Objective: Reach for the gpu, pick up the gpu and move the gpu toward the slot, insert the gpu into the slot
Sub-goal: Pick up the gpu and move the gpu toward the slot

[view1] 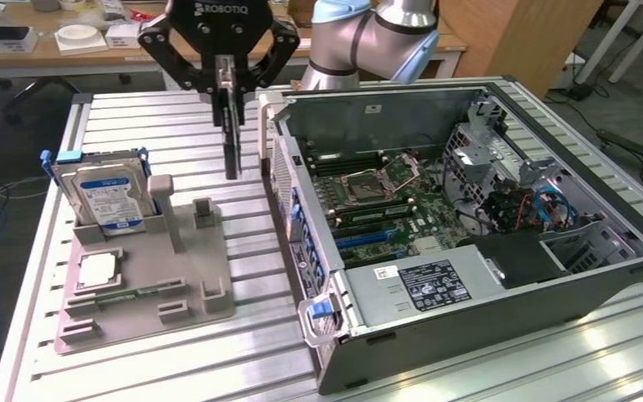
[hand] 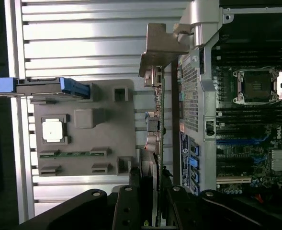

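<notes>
My gripper (view1: 227, 90) hangs above the slatted table, between the grey fixture and the open computer case, and is shut on the gpu (view1: 232, 146). The gpu is a thin dark card hanging edge-on and upright below the fingers, clear of the table. In the wrist view the gpu (hand: 159, 112) runs away from my gripper (hand: 156, 194), with its metal bracket (hand: 161, 45) at the far end, just outside the case wall. The slot (view1: 357, 240) is a long blue connector on the green motherboard inside the case; the wrist view shows the slot (hand: 236, 142) beyond that wall.
A grey fixture (view1: 187, 276) on the exterior view's left holds an upright hard drive (view1: 104, 197) and a square processor chip (view1: 98, 270). The open case (view1: 467, 322) lies on its side at the right, with the processor socket (view1: 372, 177) and cables inside.
</notes>
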Robot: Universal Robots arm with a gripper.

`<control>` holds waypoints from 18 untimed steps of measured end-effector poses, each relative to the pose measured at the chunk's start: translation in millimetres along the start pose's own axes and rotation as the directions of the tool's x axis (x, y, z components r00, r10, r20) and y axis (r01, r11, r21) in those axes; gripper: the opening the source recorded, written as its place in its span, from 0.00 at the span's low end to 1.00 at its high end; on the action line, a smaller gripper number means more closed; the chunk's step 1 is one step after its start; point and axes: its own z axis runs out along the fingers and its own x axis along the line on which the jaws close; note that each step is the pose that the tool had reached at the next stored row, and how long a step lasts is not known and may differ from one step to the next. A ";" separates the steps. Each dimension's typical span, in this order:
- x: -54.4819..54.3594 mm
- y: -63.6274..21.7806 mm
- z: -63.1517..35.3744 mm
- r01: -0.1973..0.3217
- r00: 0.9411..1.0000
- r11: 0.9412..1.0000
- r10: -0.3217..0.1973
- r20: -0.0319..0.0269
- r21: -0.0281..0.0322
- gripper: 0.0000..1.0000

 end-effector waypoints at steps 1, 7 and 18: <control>-9.0 0.5 0.1 0.000 1.000 1.000 0.000 0.000 0.000 0.26; -25.8 1.3 0.1 -0.002 1.000 1.000 0.002 0.000 0.000 0.26; -56.5 3.2 0.2 -0.001 1.000 1.000 0.001 0.000 -0.001 0.26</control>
